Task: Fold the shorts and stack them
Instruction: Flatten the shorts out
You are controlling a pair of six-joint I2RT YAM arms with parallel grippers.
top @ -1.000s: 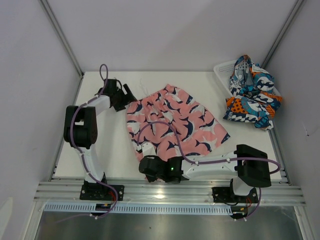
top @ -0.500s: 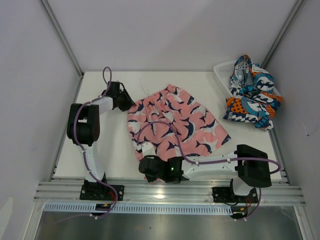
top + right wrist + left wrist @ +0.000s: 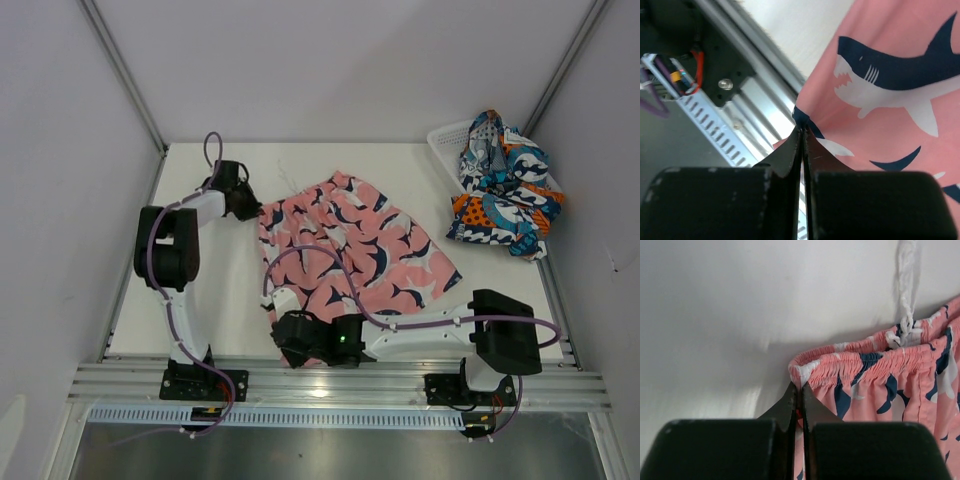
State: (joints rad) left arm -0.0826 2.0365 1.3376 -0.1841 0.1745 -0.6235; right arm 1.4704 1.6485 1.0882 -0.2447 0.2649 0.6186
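The pink shorts (image 3: 350,245) with navy-and-white sharks lie spread in the middle of the table. My left gripper (image 3: 260,211) is at their far left waistband corner and shut on it; the left wrist view shows the gathered waistband (image 3: 855,362) pinched at the gripper (image 3: 800,388). My right gripper (image 3: 276,322) is shut on the near left hem corner, lifted by the front rail; in the right wrist view the pink fabric (image 3: 890,110) runs from the gripper (image 3: 802,129). The blue, teal and orange shorts (image 3: 505,190) lie bunched at the far right.
A white mesh basket (image 3: 446,140) stands at the back right corner, partly under the patterned shorts. The aluminium front rail (image 3: 330,385) runs along the near edge, close under my right gripper. A white drawstring (image 3: 907,285) trails from the waistband. Grey walls enclose the table.
My left gripper has lowered onto the waistband corner and gone from open to shut on it. My right gripper has shifted slightly left, dragging the hem corner with it.
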